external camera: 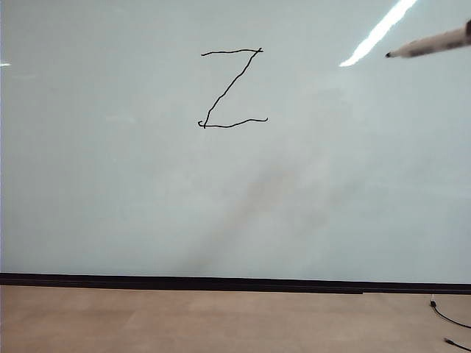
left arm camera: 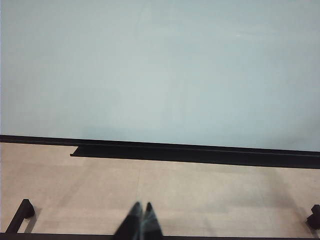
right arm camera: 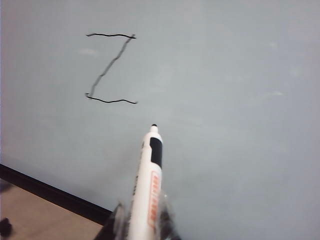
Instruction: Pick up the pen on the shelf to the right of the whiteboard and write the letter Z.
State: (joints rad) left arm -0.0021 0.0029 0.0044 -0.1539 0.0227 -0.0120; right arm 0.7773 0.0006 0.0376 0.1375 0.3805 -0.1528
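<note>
The whiteboard [external camera: 88, 191] fills our views, its black strip running along the lower edge above the tan tabletop [external camera: 184, 323]. High on the board, nearer its top edge than the strip, sits the letter Z [external camera: 232, 88], all three strokes drawn, so we judge the writing step done. What we think is left is to carry the pen [right arm camera: 148, 190] to its shelf, keeping the tip clear of the board so no stray mark spoils the letter. Our right gripper [right arm camera: 142, 225] is clamped on the pen, which points at the board near its upper right corner, tip off the surface. Our left gripper [left arm camera: 141, 220] rests low over the tabletop, jaws together and empty. The pen's red label is too blurred to read.
</note>
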